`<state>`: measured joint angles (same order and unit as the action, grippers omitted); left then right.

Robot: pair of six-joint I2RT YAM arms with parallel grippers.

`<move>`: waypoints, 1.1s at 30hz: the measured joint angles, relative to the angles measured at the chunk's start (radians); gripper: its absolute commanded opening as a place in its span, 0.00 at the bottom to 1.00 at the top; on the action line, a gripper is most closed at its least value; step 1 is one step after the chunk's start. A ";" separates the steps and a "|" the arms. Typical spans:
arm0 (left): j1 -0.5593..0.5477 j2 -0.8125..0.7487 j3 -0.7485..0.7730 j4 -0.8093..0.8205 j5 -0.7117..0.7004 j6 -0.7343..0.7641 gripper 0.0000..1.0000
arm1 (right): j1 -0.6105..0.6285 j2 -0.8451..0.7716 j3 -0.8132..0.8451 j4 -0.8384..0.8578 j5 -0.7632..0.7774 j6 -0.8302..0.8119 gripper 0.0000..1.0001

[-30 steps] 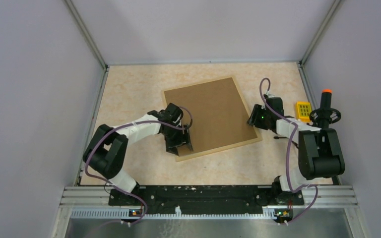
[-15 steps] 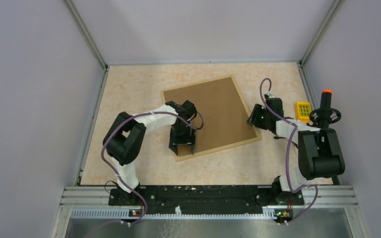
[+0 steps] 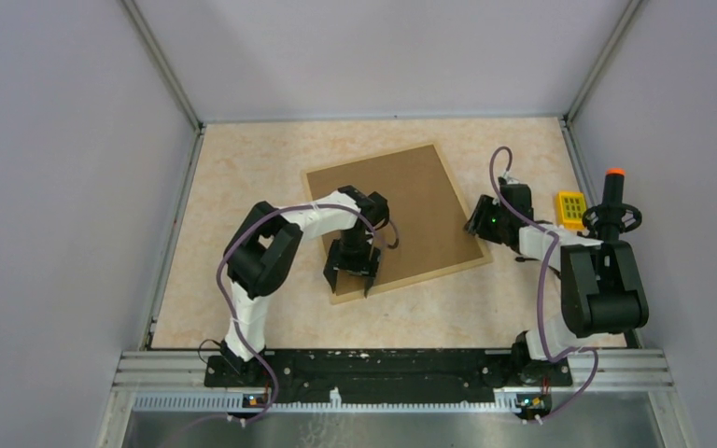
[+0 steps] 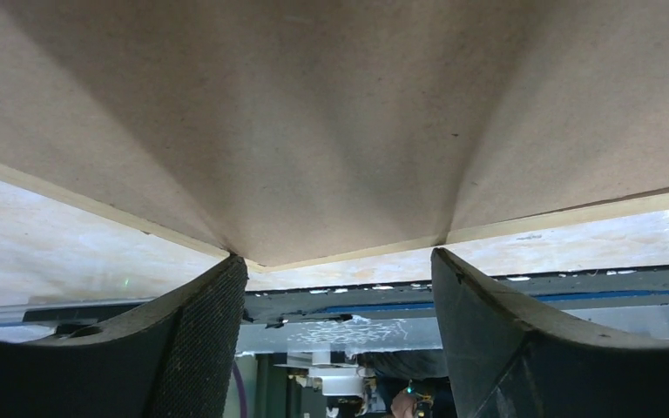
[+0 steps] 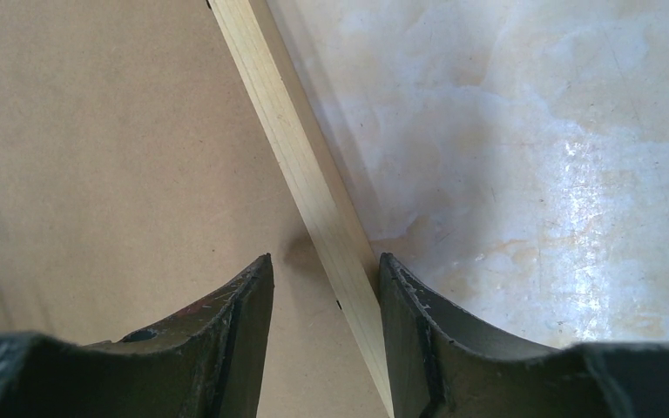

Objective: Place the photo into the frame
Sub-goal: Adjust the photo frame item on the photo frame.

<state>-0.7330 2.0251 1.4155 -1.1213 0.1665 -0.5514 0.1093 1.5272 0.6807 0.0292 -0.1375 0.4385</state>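
Jaws of my left gripper (image 3: 353, 283) stand wide apart over the near left corner of the frame (image 3: 429, 277), a finger (image 4: 200, 340) on either side of that corner in my wrist view, both touching wood. The frame lies flat, back upward, in the middle of the table (image 3: 243, 177), with the brown backing board (image 3: 411, 205) filling it. Compared with a second ago, my left elbow has swung in toward the centre of the picture and my left hand has turned, its fingers staying at the corner. The frame itself has barely shifted. My right gripper (image 3: 479, 222) has stayed at the frame's right edge, its fingers parted astride the pale moulding, one over the board and one over the table. A yellow keypad (image 3: 570, 207) and a black handle with an orange tip (image 3: 613, 201) sit at the right.
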 measured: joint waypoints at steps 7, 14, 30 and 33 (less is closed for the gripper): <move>-0.018 0.004 0.015 -0.014 0.009 0.050 0.98 | 0.000 0.002 0.000 0.002 -0.006 0.001 0.50; -0.006 -0.062 0.052 0.213 0.126 0.117 0.99 | 0.021 0.002 0.010 -0.037 -0.100 0.011 0.59; 0.446 -0.631 -0.370 0.552 0.266 0.097 0.98 | 0.048 -0.008 0.061 -0.220 -0.221 -0.017 0.71; 0.414 -0.706 -0.529 0.582 0.216 0.032 0.97 | 0.048 -0.009 0.063 -0.233 -0.227 -0.027 0.70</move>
<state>-0.3187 1.3193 0.8860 -0.5396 0.3828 -0.5198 0.1574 1.5185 0.7437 -0.2035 -0.3641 0.4114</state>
